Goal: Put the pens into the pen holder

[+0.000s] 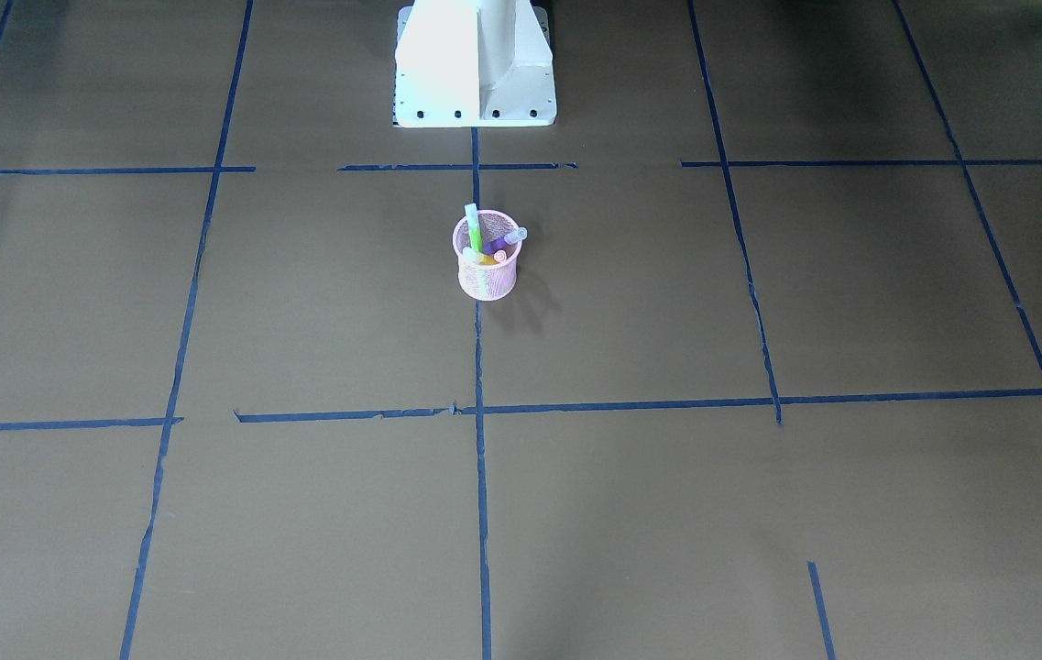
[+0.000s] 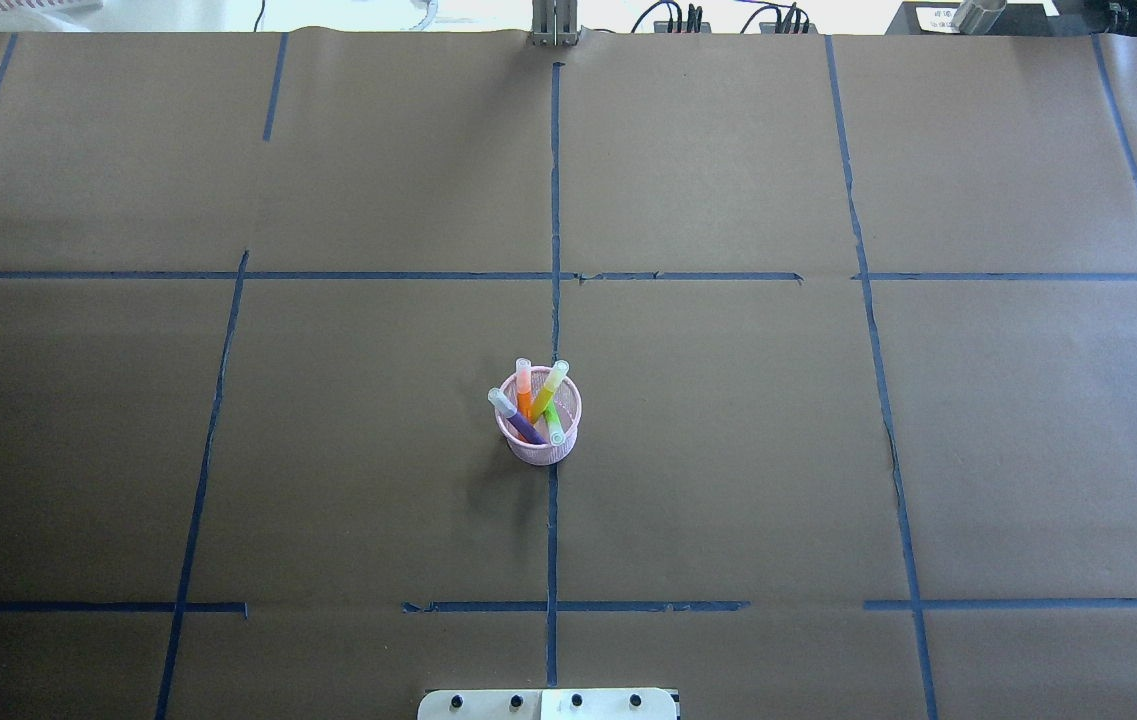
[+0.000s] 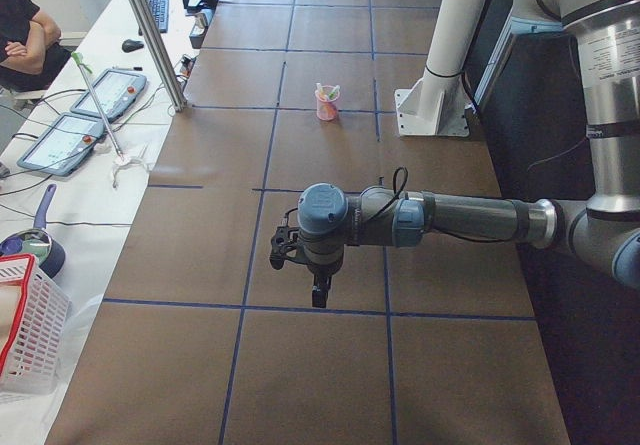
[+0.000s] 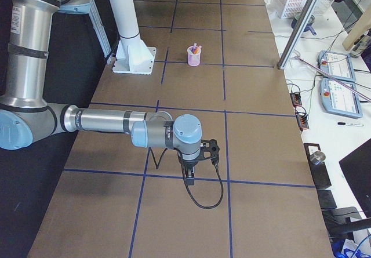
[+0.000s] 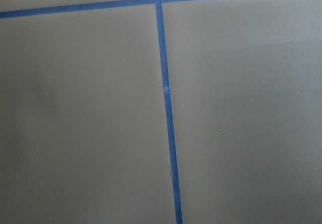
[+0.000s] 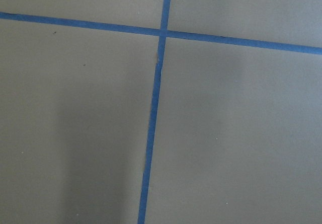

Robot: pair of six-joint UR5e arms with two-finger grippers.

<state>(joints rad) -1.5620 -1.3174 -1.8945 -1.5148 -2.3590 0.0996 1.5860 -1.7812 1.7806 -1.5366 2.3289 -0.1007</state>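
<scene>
Standing upright in the front-facing view, the pen holder (image 1: 487, 277) carries the green pen (image 1: 474, 231), purple pen (image 1: 504, 242) and orange pen (image 1: 488, 259). Overhead, they lean against its rim. From the left end, the left hand (image 3: 319, 297) hangs over the surface (image 3: 300, 375), with the holder well beyond it; its grip is empty, though whether open or closed cannot be told. From the right end, the right hand (image 4: 189, 177) hangs likewise, empty, whether open or closed unclear. Both wrist views show blue tape (image 5: 168, 133) crossing the surface.

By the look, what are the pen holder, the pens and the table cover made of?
The pen holder: pink wire mesh, likely painted metal; a fine grid shows in its wall.
The pens: probably plastic, bright coloured barrels with pale translucent caps.
The table cover: matte brown paper or card, it seems, marked with blue tape lines.
</scene>
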